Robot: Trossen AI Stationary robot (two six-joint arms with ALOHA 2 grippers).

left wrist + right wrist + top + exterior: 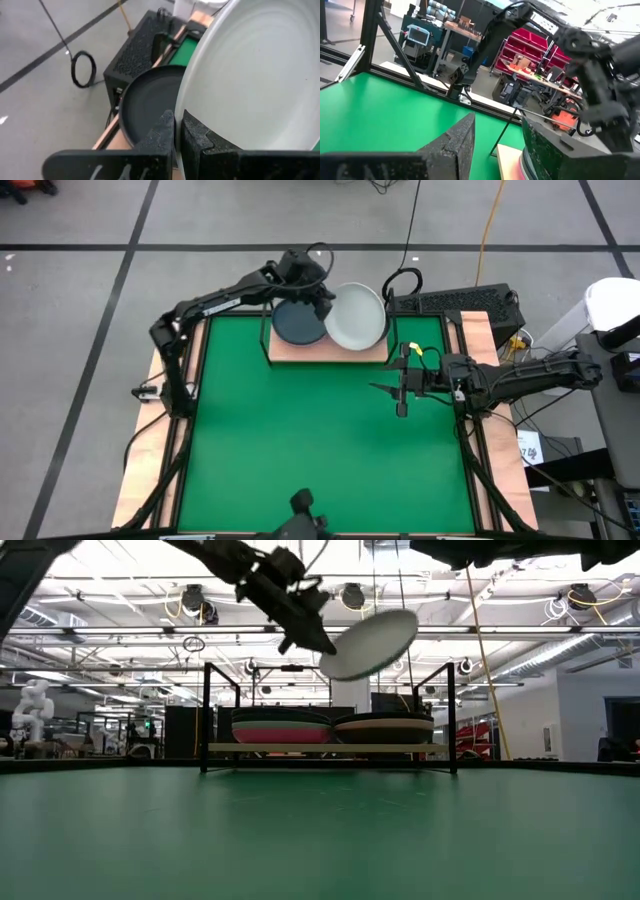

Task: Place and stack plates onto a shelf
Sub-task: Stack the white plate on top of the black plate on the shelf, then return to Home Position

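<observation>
My left gripper is over the shelf at the far edge of the green mat, shut on a pale white plate. In the low view this plate is tilted in the air above the right-hand stack, whose top plate is dark. The left-hand stack shows pale green and pink-magenta plates under a dark blue-grey top plate. Both stacks rest on the wooden board between black wire uprights. My right gripper is open over the mat's right part, touching nothing. My left gripper pinches the pale plate's rim between its two fingers, on the plate's left edge as the high view shows it. The fingers come slanting down from the left. The plate is lifted clear and tilted, with its free edge higher, above the right stack.
A black box and cables lie just beyond the shelf's right end. Wooden table borders and black frame rails flank the green mat, which stretches bare between the shelf and the near edge.
</observation>
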